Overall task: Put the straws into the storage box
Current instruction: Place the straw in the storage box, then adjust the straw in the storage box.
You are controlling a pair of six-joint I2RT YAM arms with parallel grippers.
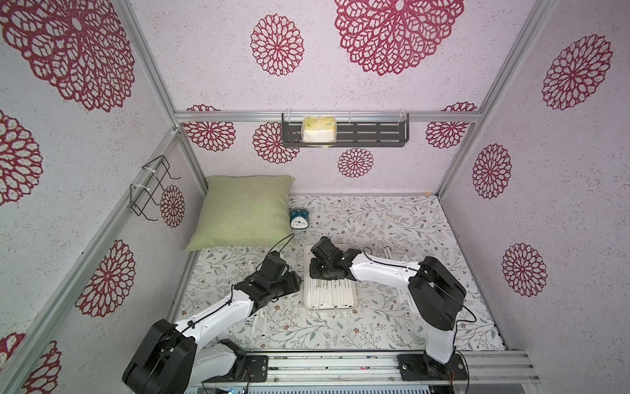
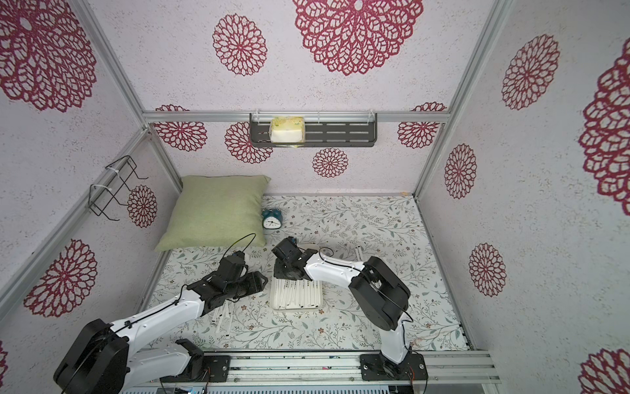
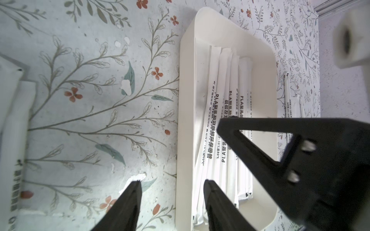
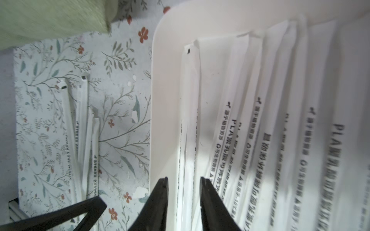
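Straws [image 1: 330,289]: the bulk are already in the storage box [image 1: 328,308], laid side by side along its length. The box sits mid-table between the two arms. Not finished, though. Loose straws [image 2: 221,315] lie on the table under the left forearm, near the box's left side. A second small group [image 1: 387,254] lies on the table right of the box, partly hidden by the right arm. Right gripper [image 4: 183,179] is low over the box by its left wall, jaws parted a little, with one straw in line between them. That straw looks flat on the box floor, so I read it as let go, but I can't confirm the pads are clear of it. Left gripper [image 3: 172,181] is spread wide and empty, hovering over the box's left rim, one finger above the table and one above the box. My estimate is well past halfway, with only the two table groups left to collect. The left group looks like the natural pick for the left arm. Pillow [image 1: 243,211] and clock [image 1: 299,219] sit at the back, apart from the box.
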